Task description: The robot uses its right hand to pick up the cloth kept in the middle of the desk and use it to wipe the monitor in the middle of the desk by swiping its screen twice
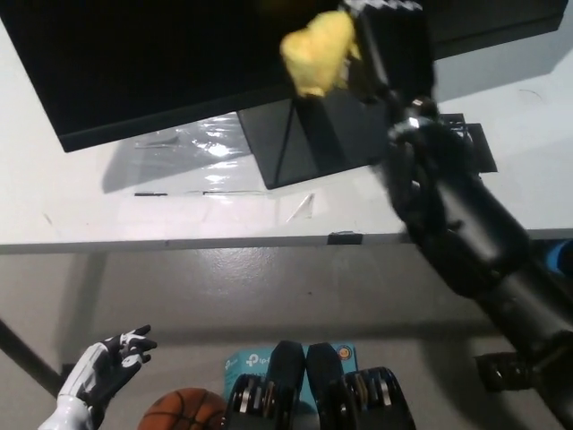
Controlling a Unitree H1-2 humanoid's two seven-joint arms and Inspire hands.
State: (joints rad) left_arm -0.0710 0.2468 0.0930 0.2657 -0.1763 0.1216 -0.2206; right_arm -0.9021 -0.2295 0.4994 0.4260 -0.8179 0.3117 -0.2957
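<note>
White desk (81,210) carries a black monitor (161,63) on its stand. Up against the lower screen, the black right hand (380,40) grips a bunched yellow cloth (318,49). Down at lower left, the white left hand (107,369) rests with fingers spread, holding nothing.

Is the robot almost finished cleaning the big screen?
The picking up looks done: the yellow cloth is off the desk, held at the right robot hand. Wiping is in hand, with the cloth against the monitor. One picture cannot show how many swipes are left. The left robot hand rests low, open.
</note>
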